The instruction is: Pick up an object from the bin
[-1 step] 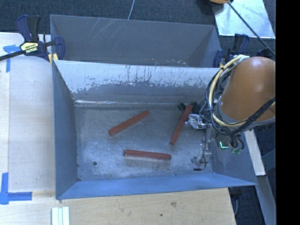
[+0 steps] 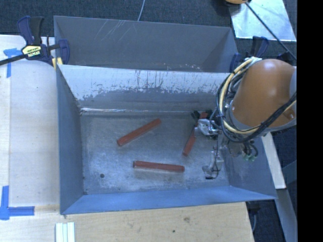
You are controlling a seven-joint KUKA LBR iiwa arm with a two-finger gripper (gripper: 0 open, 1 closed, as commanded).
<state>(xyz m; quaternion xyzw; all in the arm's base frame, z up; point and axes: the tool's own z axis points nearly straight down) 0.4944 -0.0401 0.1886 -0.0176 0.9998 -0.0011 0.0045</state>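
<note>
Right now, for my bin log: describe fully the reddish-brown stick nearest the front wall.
The reddish-brown stick is long, slim, straight and matte; its material is unclear. It lies flat on the bin floor, almost level across the view, touching neither of the other sticks, with the gripper beyond its right end, apart from it.

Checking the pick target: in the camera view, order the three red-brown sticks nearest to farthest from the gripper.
1. Short stick, just left of the gripper.
2. Front stick, left by the near wall; its right end nearly ties with the short stick.
3. Slanted stick, far left, toward the back.
</note>
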